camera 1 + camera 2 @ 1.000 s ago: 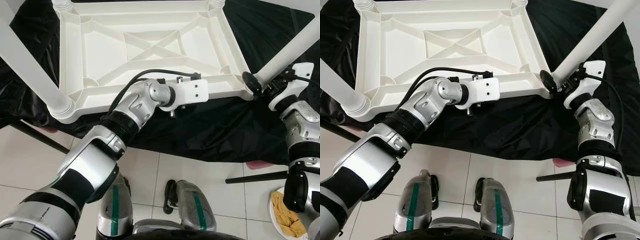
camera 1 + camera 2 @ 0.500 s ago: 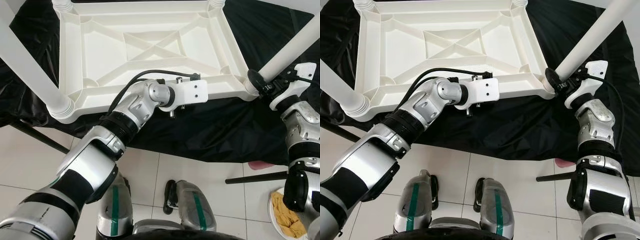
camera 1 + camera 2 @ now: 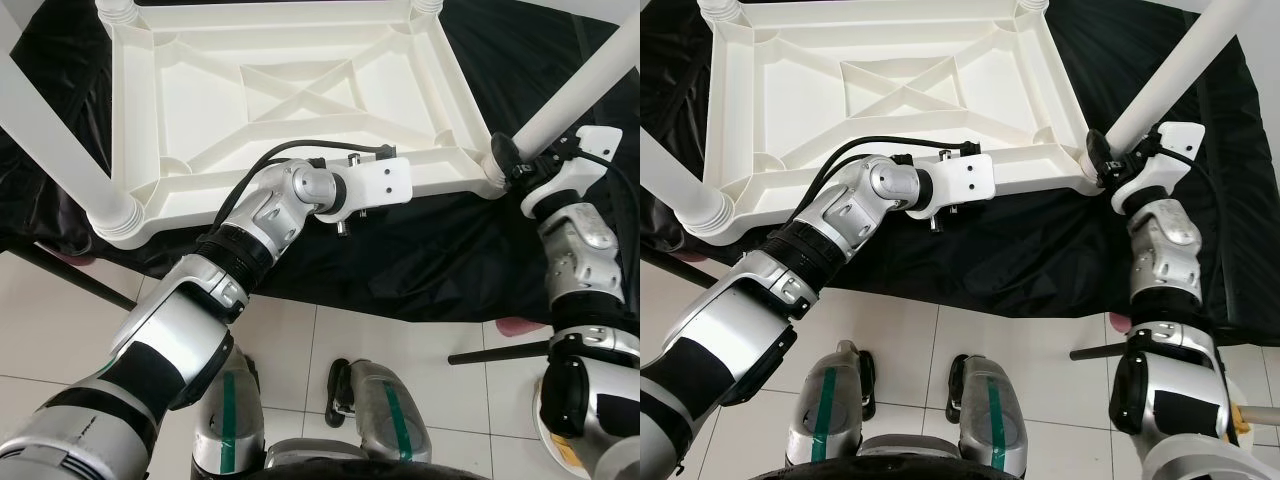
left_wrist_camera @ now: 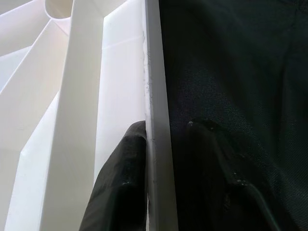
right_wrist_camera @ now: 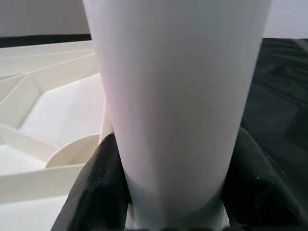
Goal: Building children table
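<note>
Upside down on the black cloth [image 3: 420,260], the tabletop [image 3: 290,100] has its near rim pinched by the left gripper [image 4: 166,159]; right gripper [image 5: 166,192] clasps the 3 o'clock leg [image 3: 575,85], which could pop out if twisted

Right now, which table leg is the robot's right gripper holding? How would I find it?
Find the white table top lying upside down on the black cloth. Go to its near corner on the robot's right, where a white leg rises. It is the one leg with the right gripper clamped around its base; the left gripper pinches the near rim instead.
</note>
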{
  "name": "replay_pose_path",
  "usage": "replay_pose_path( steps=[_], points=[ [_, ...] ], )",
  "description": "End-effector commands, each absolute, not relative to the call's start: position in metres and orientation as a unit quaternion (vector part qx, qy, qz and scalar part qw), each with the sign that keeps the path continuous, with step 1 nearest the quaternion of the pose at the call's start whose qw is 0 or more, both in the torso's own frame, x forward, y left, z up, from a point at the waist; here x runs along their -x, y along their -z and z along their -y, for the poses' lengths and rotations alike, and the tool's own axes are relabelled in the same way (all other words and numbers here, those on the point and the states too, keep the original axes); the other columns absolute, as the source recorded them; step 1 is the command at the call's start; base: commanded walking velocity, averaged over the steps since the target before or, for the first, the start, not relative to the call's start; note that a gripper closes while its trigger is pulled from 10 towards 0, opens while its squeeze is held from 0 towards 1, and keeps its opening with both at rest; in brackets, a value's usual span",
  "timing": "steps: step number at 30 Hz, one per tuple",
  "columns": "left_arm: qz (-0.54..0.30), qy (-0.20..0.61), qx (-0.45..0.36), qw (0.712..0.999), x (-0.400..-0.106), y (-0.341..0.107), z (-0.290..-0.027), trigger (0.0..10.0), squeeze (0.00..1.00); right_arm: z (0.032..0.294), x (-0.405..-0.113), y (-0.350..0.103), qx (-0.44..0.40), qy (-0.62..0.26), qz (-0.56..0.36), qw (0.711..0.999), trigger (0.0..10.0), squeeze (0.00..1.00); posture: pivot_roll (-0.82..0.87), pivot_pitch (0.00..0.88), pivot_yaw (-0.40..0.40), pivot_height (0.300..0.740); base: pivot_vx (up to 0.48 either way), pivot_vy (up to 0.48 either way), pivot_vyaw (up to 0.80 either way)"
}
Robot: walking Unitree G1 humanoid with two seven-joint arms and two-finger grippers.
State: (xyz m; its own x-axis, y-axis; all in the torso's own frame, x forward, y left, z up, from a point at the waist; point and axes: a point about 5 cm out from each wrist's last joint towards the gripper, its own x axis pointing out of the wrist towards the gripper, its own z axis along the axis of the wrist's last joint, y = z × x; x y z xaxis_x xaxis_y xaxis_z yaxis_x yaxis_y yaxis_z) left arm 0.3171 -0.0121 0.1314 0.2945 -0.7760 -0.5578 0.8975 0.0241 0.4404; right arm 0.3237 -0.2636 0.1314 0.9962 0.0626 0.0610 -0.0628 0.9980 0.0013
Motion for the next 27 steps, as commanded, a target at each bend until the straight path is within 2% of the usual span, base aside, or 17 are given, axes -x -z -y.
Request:
replay_pose_path(
  steps=[1, 10, 14, 17, 21, 27],
  points=[
    [-0.117, 0.607, -0.376, 0.690, -0.308, -0.112, 0.012, 10.0, 0.00, 0.258, -0.324, -0.129, -0.008, -0.014, 0.020, 1.000, 10.0, 0.00, 0.05, 0.062, -0.063, 0.740, 0.000, 0.000, 0.00],
    [-0.117, 0.605, -0.377, 0.691, -0.308, -0.113, 0.012, 10.0, 0.00, 0.241, -0.326, -0.144, -0.049, 0.071, 0.041, 0.995, 10.0, 0.00, 0.05, 0.061, -0.070, 0.740, 0.000, 0.000, 0.00],
    [-0.118, 0.605, -0.378, 0.691, -0.308, -0.113, 0.012, 10.0, 0.00, 0.237, -0.324, -0.142, -0.080, 0.174, 0.026, 0.981, 10.0, 0.00, 0.05, 0.059, -0.071, 0.740, 0.000, 0.000, 0.00],
    [-0.118, 0.605, -0.378, 0.690, -0.308, -0.113, 0.012, 10.0, 0.00, 0.236, -0.323, -0.141, -0.079, 0.182, 0.025, 0.980, 10.0, 0.00, 0.05, 0.059, -0.071, 0.740, 0.000, 0.000, 0.00],
    [-0.116, 0.607, -0.378, 0.689, -0.308, -0.113, 0.013, 10.0, 0.00, 0.229, -0.316, -0.135, -0.071, 0.276, 0.014, 0.958, 10.0, 0.00, 0.04, 0.051, -0.067, 0.740, 0.000, 0.000, 0.00],
    [-0.115, 0.609, -0.380, 0.687, -0.307, -0.113, 0.014, 10.0, 0.00, 0.221, -0.309, -0.135, -0.075, 0.348, 0.010, 0.935, 10.0, 0.00, 0.05, 0.046, -0.067, 0.740, 0.000, 0.000, 0.00]
  ],
)
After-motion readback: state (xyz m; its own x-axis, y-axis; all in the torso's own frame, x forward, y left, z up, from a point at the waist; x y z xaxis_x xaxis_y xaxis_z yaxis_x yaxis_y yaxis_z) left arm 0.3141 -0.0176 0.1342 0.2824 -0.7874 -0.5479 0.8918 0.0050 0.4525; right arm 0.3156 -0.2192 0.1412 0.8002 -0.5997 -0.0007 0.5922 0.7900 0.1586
